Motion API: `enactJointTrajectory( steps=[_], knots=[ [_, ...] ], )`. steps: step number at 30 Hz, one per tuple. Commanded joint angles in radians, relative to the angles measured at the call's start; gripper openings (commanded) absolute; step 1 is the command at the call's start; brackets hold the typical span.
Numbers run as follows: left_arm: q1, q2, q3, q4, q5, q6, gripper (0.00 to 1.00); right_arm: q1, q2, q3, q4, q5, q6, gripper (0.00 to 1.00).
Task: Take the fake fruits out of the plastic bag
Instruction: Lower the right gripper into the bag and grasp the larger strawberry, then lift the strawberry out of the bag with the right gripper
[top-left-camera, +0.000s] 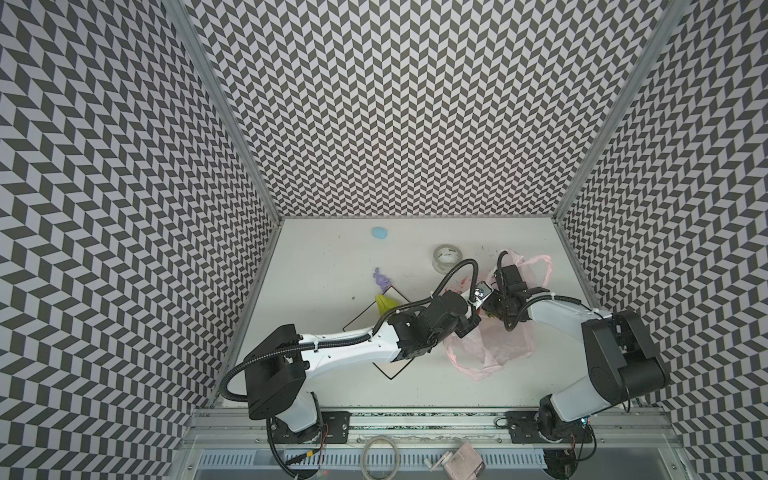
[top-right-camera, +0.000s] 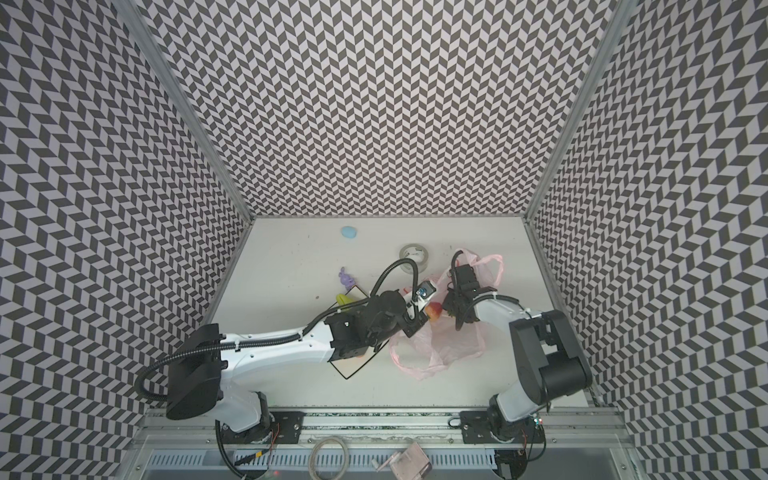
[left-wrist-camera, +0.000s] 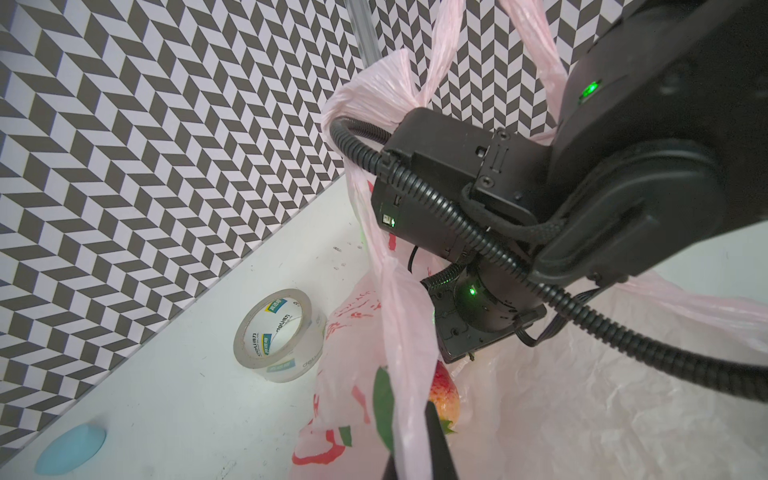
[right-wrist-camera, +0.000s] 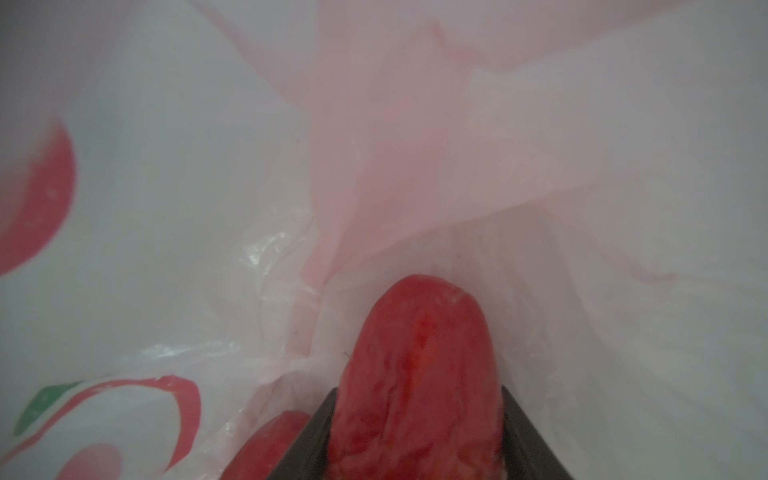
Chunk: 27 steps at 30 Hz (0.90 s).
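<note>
Three items left of the left gripper (left-wrist-camera: 411, 453): I see a blue blob (top-left-camera: 379, 232) far back and well apart, a purple figure (top-left-camera: 381, 278) nearer, and a yellow-green pear (top-left-camera: 384, 305) nearest, at the far corner of the white plate (top-left-camera: 397, 358), outside the plastic bag (top-left-camera: 490, 349)
White plate: flat on the table (top-left-camera: 332, 266), mostly under the left arm, on the arm's side of that gripper
Left gripper: clamped tight on a strip of the bag, with the pink film running up between its fingers (left-wrist-camera: 438, 436) in the left wrist view; in both top views I cannot make out its tips
Tape roll (top-left-camera: 446, 255): on the table beyond the left gripper, just beside the bag's printed side
Red-yellow fruit (left-wrist-camera: 444, 397): inside the bag, just past the left gripper's fingertips and just beside the right gripper's body; in a top view (top-right-camera: 434, 311) it shows between the two wrists
Plastic bag: spread on the table under both grippers, one handle loop beyond the right gripper, another toward the near edge
Right gripper (right-wrist-camera: 419, 390): down inside the bag, jaws closed onto a red fruit (right-wrist-camera: 419, 332) that fills the gap and sticks out past the tips; a second red shape sits beside one finger, too blurred for me to name
Same fruit or not: I cannot tell whether the red-yellow fruit is the one in the right gripper
</note>
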Motion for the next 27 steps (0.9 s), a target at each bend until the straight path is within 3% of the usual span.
enactJointTrajectory(
  steps=[1, 8, 20, 27],
  knots=[
    [0.015, 0.016, -0.008, 0.021, 0.002, -0.009, 0.00, 0.005, -0.092, -0.014, 0.028, 0.017, -0.031, 0.45],
    [0.053, 0.052, 0.011, 0.052, 0.009, 0.011, 0.00, 0.005, -0.329, -0.111, 0.078, -0.085, -0.167, 0.41],
    [0.114, 0.138, 0.100, 0.095, 0.048, 0.044, 0.00, 0.009, -0.661, -0.237, 0.162, -0.408, -0.390, 0.34],
    [0.145, 0.195, 0.151, 0.095, 0.078, 0.046, 0.00, 0.011, -0.774, -0.193, 0.055, -0.502, -0.457, 0.35]
  ],
)
